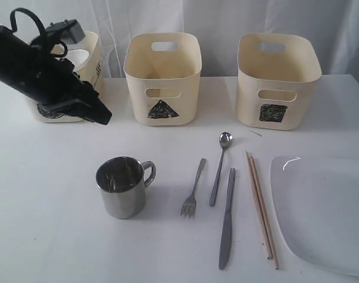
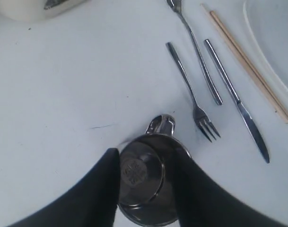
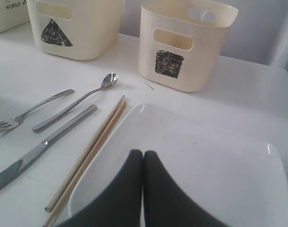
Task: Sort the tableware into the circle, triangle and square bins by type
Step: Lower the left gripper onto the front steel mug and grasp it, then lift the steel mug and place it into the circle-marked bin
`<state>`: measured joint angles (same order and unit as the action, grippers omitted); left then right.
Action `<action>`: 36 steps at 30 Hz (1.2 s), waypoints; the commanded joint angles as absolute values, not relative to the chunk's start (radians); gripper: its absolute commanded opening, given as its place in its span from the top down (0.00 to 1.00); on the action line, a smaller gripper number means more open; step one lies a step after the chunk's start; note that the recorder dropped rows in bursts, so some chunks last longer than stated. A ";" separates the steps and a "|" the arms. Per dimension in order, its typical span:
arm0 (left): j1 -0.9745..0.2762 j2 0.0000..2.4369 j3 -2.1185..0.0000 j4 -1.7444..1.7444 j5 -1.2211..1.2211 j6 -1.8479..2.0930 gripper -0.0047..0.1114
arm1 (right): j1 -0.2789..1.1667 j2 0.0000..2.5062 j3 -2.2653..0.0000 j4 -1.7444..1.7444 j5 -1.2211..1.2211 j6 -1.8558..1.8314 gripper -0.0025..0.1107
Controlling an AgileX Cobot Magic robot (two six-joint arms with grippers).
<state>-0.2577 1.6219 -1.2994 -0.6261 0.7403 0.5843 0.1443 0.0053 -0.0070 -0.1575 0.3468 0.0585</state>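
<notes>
A steel handled mug stands upright on the table. My left gripper hangs open above and left of it; the mug shows between the parted fingers, which do not touch it. Right of the mug lie a fork, spoon, knife and wooden chopsticks. A white square plate lies at the far right. My right gripper is shut and empty over the plate. The triangle bin and square bin stand at the back.
A third cream bin at the back left is half hidden by my left arm, its mark partly covered; something shiny sits inside. A white curtain hangs behind the bins. The plate reaches the table's right front corner.
</notes>
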 commanded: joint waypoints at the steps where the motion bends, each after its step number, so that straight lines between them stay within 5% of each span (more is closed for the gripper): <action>1: -0.282 1.618 -1.232 -0.619 0.712 0.584 0.45 | 0.139 0.000 0.000 -0.157 0.344 0.060 0.98; 28: -0.291 1.772 -1.117 -0.641 0.593 0.627 0.43 | 0.139 0.000 0.000 -0.157 0.344 0.060 0.98; 31: -0.291 1.806 -1.117 -0.643 0.593 0.629 0.53 | 0.139 0.000 0.000 -0.157 0.344 0.060 0.98; 34: -0.289 1.796 -1.123 -0.607 0.596 0.629 0.88 | 0.139 0.000 0.000 -0.157 0.344 0.060 0.98; 36: -0.277 1.739 -1.154 -0.548 0.627 0.625 0.96 | 0.139 0.000 0.000 -0.157 0.344 0.060 0.98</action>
